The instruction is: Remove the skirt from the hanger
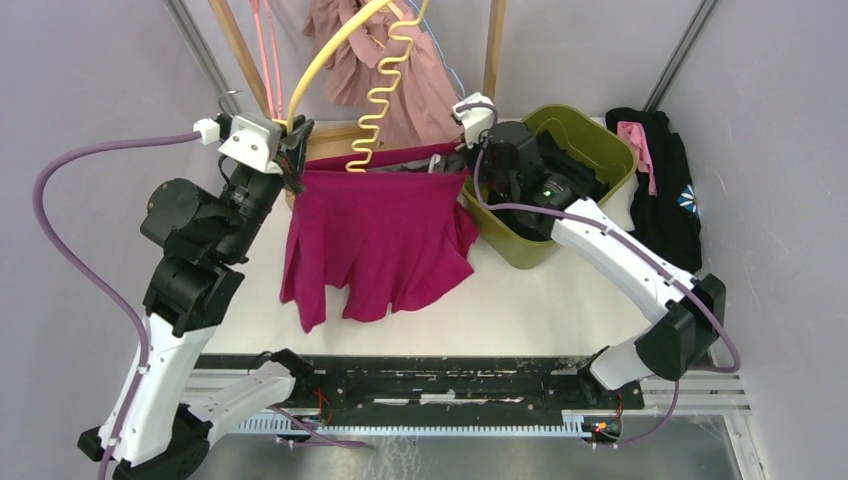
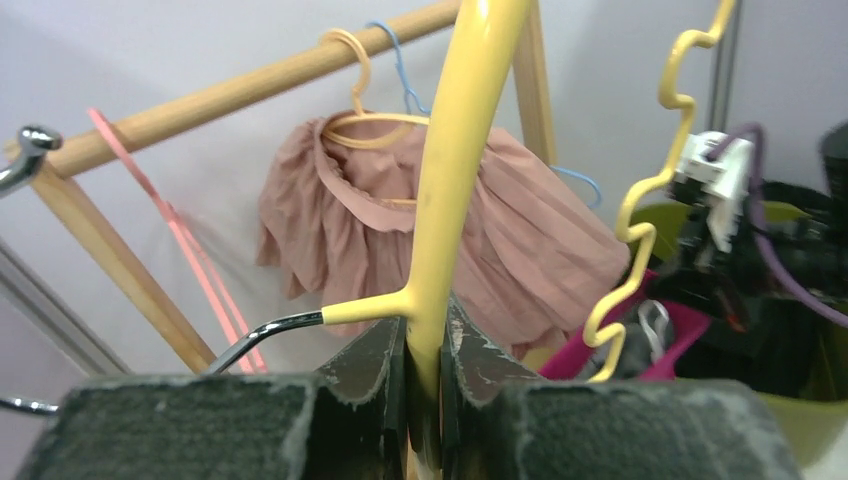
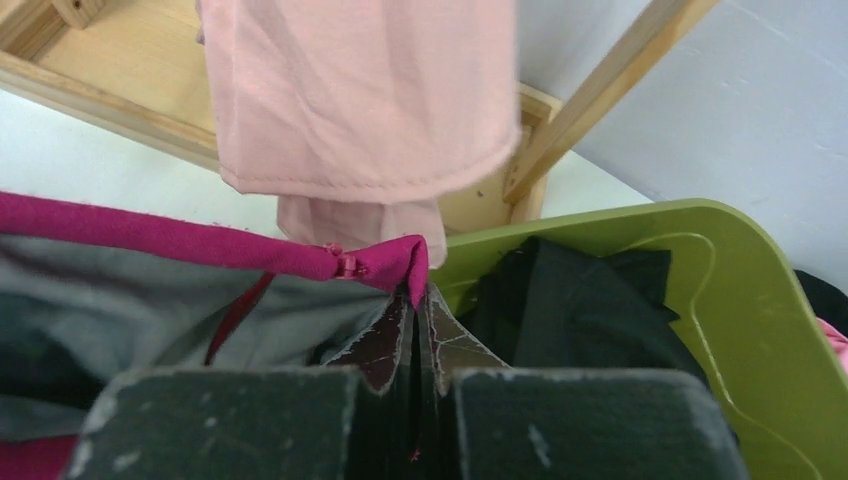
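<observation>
A magenta skirt [image 1: 380, 235] hangs spread above the table, its waistband stretched between my two grippers. My left gripper [image 1: 293, 160] is shut on the yellow hanger [image 2: 452, 200], clamping its thick yellow bar between the jaws; a wavy yellow arm [image 1: 380, 90] of the hanger rises over the skirt. In the left wrist view the metal hook end [image 2: 270, 330] sticks out to the left. My right gripper [image 3: 418, 300] is shut on the skirt's waistband corner [image 3: 385, 258] next to the zip, by the green bin. The waistband runs left from there.
A wooden rack [image 2: 250, 85] at the back carries a dusty-pink garment [image 1: 385, 60] on another hanger. A green bin [image 1: 590, 150] holding dark clothes stands to the right, behind my right arm. More black and pink clothing [image 1: 665, 185] lies at the far right.
</observation>
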Robot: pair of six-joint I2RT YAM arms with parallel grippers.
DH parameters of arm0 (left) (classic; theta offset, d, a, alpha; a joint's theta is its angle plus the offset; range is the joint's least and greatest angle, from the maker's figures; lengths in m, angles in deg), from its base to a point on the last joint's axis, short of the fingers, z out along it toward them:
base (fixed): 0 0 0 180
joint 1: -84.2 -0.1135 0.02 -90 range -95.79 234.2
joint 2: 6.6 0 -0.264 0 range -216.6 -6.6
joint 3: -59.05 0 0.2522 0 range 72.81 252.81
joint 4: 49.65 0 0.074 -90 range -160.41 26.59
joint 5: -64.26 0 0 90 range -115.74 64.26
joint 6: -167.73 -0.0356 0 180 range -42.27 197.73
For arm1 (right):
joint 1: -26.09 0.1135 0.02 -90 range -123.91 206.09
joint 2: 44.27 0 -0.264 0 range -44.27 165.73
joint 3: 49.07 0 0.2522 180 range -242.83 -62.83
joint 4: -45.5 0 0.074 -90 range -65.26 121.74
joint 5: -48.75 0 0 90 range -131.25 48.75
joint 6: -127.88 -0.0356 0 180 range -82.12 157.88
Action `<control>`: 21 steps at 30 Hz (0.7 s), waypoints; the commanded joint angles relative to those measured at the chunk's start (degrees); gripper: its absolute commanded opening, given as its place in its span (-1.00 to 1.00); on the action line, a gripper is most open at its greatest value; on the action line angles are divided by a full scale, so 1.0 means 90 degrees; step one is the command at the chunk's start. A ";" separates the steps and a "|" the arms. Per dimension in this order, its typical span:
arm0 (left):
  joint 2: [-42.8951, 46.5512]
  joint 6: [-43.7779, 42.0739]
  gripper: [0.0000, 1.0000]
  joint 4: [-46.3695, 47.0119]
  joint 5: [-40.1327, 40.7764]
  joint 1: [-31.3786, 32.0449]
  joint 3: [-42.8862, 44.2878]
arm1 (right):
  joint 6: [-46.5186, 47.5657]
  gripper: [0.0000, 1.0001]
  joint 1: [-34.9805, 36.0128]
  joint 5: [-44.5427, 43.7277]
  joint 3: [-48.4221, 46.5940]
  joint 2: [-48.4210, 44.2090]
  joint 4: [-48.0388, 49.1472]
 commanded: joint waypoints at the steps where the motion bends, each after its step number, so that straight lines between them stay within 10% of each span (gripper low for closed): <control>1: 0.0026 -0.0126 -0.94 0.1786 0.0859 -0.0068 0.0421 | 0.0211 -0.98 -0.0416 -0.0757 -0.0273 -0.0620 -0.0606; 12: -0.1597 -0.0591 -0.94 0.0724 0.1927 -0.0070 0.1472 | 0.0200 -0.98 -0.0419 0.0203 -0.1956 -0.1720 -0.1832; 21: -0.1966 -0.0759 -0.94 0.0592 0.2843 -0.0062 0.1247 | 0.0770 -0.98 -0.0419 -0.0390 -0.5858 0.0031 -0.2635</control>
